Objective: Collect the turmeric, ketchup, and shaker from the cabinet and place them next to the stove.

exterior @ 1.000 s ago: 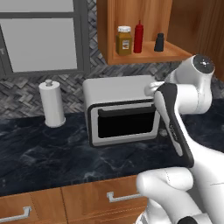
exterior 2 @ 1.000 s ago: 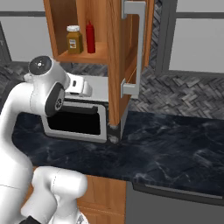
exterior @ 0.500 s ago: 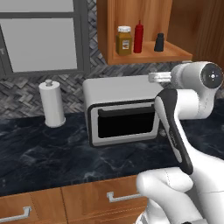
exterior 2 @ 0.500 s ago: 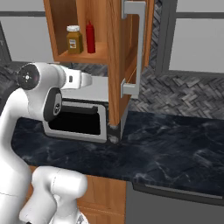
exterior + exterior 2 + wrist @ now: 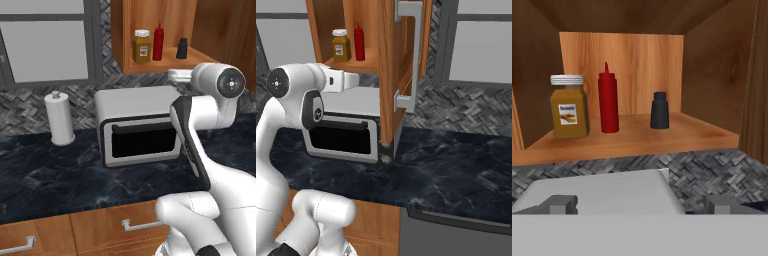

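On the cabinet [image 5: 637, 135] shelf stand, left to right, the turmeric [image 5: 568, 106], the ketchup [image 5: 608, 98] just beside it, then the shaker [image 5: 659, 110] apart. Below, over the toaster oven [image 5: 137, 125] on the worktop [image 5: 55, 172], the end effector [image 5: 639, 204] hangs empty, fingers spread wide.

One turmeric [image 5: 568, 106], one ketchup [image 5: 608, 98], one shaker [image 5: 659, 110], one paper-towel roll [image 5: 59, 118].

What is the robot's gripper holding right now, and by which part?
Nothing. The gripper is open and empty, facing the amber jar, red squeeze bottle and dark shaker.
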